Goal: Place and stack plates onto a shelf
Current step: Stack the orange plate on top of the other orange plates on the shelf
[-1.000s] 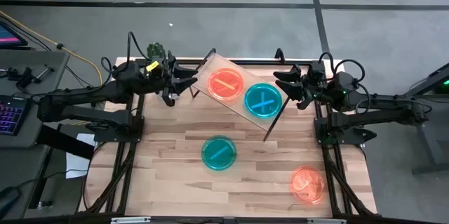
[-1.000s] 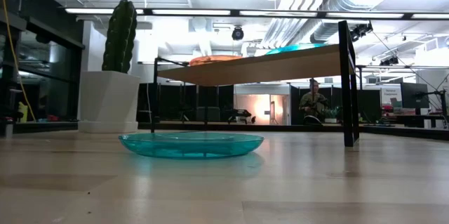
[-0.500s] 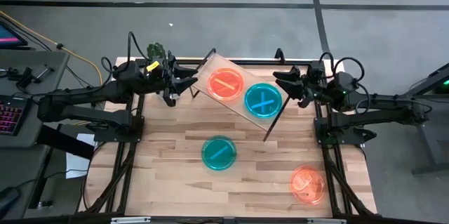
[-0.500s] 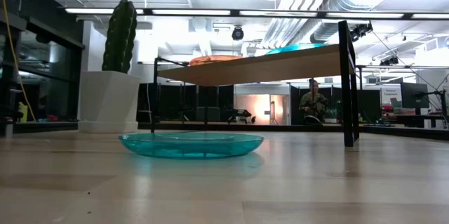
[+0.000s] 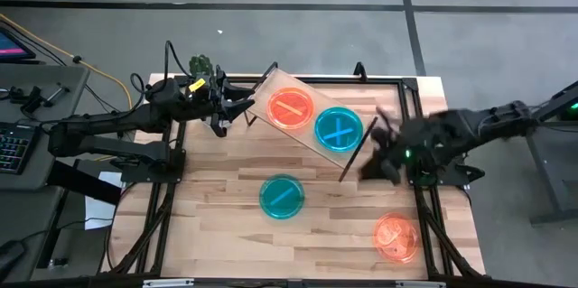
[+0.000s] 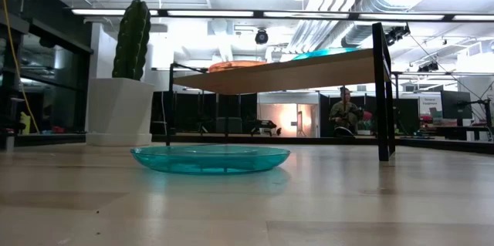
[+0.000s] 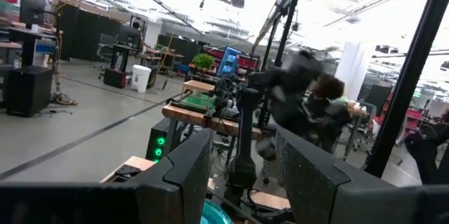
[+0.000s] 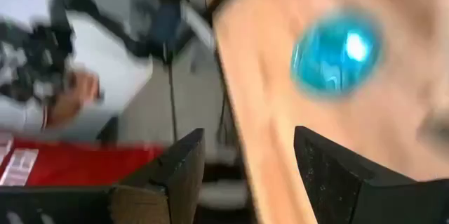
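Note:
The light-wood shelf (image 5: 312, 118) stands at the table's far middle on black wire legs. On it lie an orange plate (image 5: 291, 108) and a teal plate (image 5: 339, 129) showing crossed bars. A teal plate (image 5: 282, 196) lies flat on the tabletop in the middle, also in the low view (image 6: 210, 158). An orange plate (image 5: 396, 236) lies near the front right corner. My left gripper (image 5: 246, 107) is open and empty beside the shelf's left end. My right gripper (image 5: 372, 163), blurred, is open and empty just right of the shelf's near right leg; its wrist view (image 8: 242, 168) shows a teal plate (image 8: 337, 52).
A cactus (image 6: 133, 39) in a white pot (image 6: 120, 111) stands at the table's far left corner, behind my left arm. The shelf's black leg (image 5: 355, 153) slants down beside my right gripper. Bare wood lies between the two plates on the tabletop.
My right gripper has swung away from the shelf's far right end toward the table's near edge, now blurred beside the shelf's near right leg. The plates and shelf have stayed put.

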Robot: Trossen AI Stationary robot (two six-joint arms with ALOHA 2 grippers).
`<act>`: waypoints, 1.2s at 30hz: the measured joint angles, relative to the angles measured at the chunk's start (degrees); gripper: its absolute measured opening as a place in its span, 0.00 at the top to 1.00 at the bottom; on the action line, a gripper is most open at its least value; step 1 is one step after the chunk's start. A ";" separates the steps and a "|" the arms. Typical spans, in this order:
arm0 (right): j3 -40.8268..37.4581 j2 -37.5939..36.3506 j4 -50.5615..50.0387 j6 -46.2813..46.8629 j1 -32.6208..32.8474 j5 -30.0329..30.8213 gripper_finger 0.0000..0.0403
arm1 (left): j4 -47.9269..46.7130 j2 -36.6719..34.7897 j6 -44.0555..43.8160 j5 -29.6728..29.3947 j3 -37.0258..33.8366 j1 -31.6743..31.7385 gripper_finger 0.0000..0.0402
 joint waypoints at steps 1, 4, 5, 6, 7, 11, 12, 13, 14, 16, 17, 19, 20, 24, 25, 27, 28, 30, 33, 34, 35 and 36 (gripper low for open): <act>-0.05 0.64 -1.31 2.79 3.07 -0.03 0.50 | -0.02 0.00 0.00 0.00 -0.01 0.00 0.62; -2.88 2.17 -3.78 11.68 12.54 0.91 0.50 | -0.12 0.00 0.00 0.00 0.00 0.00 0.62; -4.26 2.70 -4.79 14.81 15.79 2.16 0.50 | -0.15 0.00 0.00 0.00 0.00 0.00 0.62; -6.11 3.17 -5.79 18.51 18.82 3.09 0.50 | -0.15 0.00 0.02 0.00 0.00 0.00 0.62; -8.22 3.48 -6.87 22.72 21.67 3.33 0.50 | -0.15 0.00 0.04 0.00 0.00 0.00 0.62; -18.25 4.06 -4.66 38.18 30.29 1.44 0.50 | -0.15 0.00 0.07 -0.02 0.00 0.00 0.62; -20.67 4.06 -3.69 41.67 31.68 1.13 0.50 | -0.15 0.00 0.09 -0.02 0.00 0.00 0.62; -22.89 4.09 -2.32 44.96 32.70 0.65 0.50 | -0.16 0.00 0.09 -0.02 0.00 0.00 0.62; -24.91 4.25 -0.86 48.00 33.54 -0.24 0.50 | -0.17 0.00 0.09 -0.02 0.00 0.00 0.62; -28.23 5.14 1.63 52.54 34.71 -2.64 0.50 | -0.15 0.00 0.09 -0.04 0.00 0.00 0.62; -29.46 5.77 2.23 54.81 35.08 -3.98 0.50 | -0.17 0.00 0.09 -0.04 0.00 0.00 0.62; -31.05 7.14 2.21 58.86 35.45 -5.61 0.50 | -0.17 0.00 0.11 -0.05 0.00 0.00 0.62; -31.34 7.83 2.13 60.38 35.43 -5.93 0.50 | -0.17 0.00 0.11 -0.07 0.00 0.00 0.62; -31.49 10.73 6.07 62.62 35.38 -5.88 0.50 | -0.17 0.00 0.09 -0.22 0.00 0.00 0.62; -31.49 11.71 7.71 62.79 35.38 -5.91 0.50 | -0.17 0.00 0.10 -0.34 0.00 0.00 0.62; -31.46 14.24 10.30 63.83 35.38 -5.91 0.50 | -0.17 0.00 0.10 -1.13 0.00 0.00 0.62; -31.46 15.71 11.06 64.11 35.27 -5.91 0.50 | -0.17 0.00 0.09 -1.42 0.00 0.00 0.62; -31.46 18.38 12.85 64.23 34.79 -5.93 0.50 | -0.17 0.00 0.09 -1.80 0.00 0.00 0.62; -31.46 21.79 15.37 65.79 33.98 -5.90 0.50 | -0.17 0.00 0.11 -2.26 0.00 0.00 0.62; -31.46 22.91 16.22 66.08 33.71 -5.90 0.50 | -0.17 0.00 0.18 -2.33 0.00 0.00 0.62; -31.46 23.89 16.94 66.35 33.42 -5.89 0.50 | -0.17 0.00 0.62 -2.34 0.00 0.00 0.62; -31.46 24.79 17.31 66.49 33.16 -5.89 0.50 | -0.17 0.00 1.15 -2.34 0.00 0.00 0.62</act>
